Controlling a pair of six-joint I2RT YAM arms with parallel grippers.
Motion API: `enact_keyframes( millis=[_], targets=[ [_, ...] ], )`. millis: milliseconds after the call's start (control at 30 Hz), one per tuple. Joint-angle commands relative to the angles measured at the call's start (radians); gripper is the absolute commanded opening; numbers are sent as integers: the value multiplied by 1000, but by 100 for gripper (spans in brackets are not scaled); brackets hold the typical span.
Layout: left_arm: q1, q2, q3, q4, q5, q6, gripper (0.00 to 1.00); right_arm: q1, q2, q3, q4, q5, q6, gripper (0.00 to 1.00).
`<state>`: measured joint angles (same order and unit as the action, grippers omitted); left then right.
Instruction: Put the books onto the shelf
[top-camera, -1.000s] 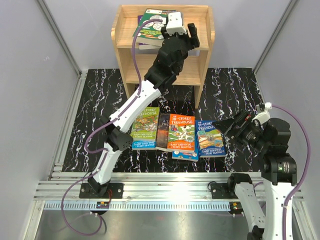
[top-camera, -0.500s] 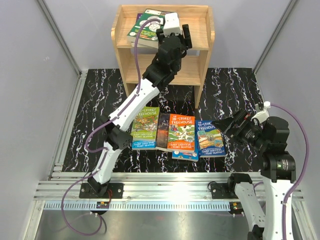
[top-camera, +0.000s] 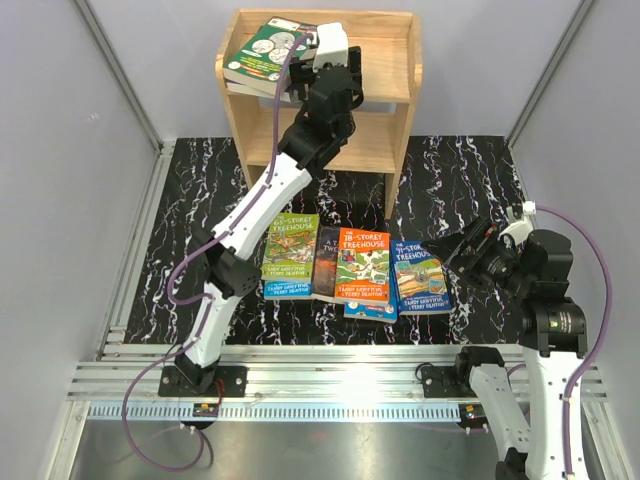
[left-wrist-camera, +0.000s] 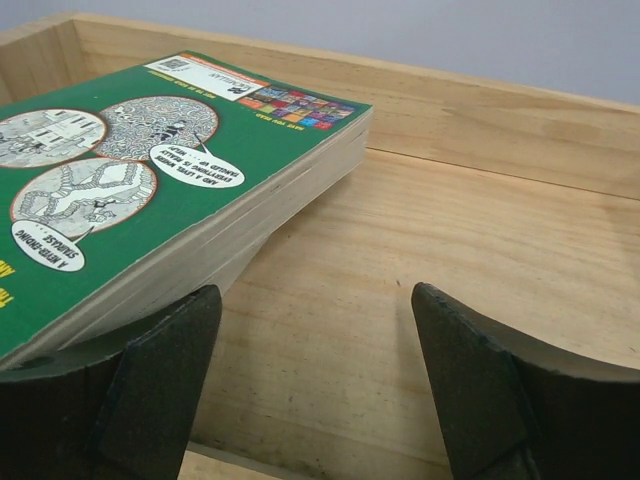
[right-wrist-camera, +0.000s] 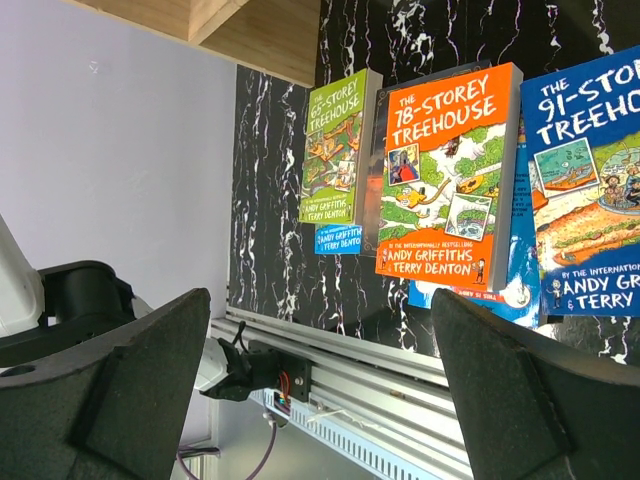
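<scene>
A green-covered book (left-wrist-camera: 150, 170) lies on the top board of the shelf (top-camera: 400, 40), at its left end, inside the left rim (top-camera: 262, 55). My left gripper (left-wrist-camera: 315, 335) hovers low over that board, open, with only bare wood between its fingers. The book's near edge is beside the left finger (left-wrist-camera: 160, 370). Several more books lie on the black mat: a green one (top-camera: 291, 255), a dark one (top-camera: 326, 262), an orange one (top-camera: 362, 264) and a blue one (top-camera: 420, 275). My right gripper (right-wrist-camera: 320, 300) hangs open to the right of the blue book, holding nothing.
The shelf's lower tier (top-camera: 375, 135) stands behind the left arm. A marbled black mat (top-camera: 180, 230) covers the table, with grey walls on both sides. An aluminium rail (top-camera: 330, 385) runs along the near edge by the arm bases.
My left gripper swung left across the shelf top and its jaws widened. The green book moved left with it, towards the rim. The right arm barely moved.
</scene>
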<state>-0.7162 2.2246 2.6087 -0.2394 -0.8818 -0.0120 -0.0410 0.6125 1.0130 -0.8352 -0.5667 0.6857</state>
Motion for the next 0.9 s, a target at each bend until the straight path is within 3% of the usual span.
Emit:
enact_keyframes(
  millis=[0, 100, 233, 300, 433, 633, 867],
  targets=[
    [58, -2, 5, 73, -253, 174, 93, 6, -3, -5, 31, -10, -12, 100],
    [60, 26, 25, 77, -286, 210, 99, 4, -5, -11, 31, -10, -11, 100],
    [60, -3, -19, 42, -32, 132, 99, 6, -3, -17, 34, -6, -11, 100],
    [61, 4, -6, 32, -7, 104, 99, 4, 0, -17, 34, -2, -12, 100],
    [80, -2, -53, 55, 182, -12, 99, 4, 3, -8, 30, 11, -21, 100],
    [83, 67, 7, 181, 184, -65, 99, 6, 16, 10, 12, 39, -43, 100],
    [119, 132, 19, 111, 158, -134, 99, 6, 32, 27, -2, 77, -64, 100]
  ],
)
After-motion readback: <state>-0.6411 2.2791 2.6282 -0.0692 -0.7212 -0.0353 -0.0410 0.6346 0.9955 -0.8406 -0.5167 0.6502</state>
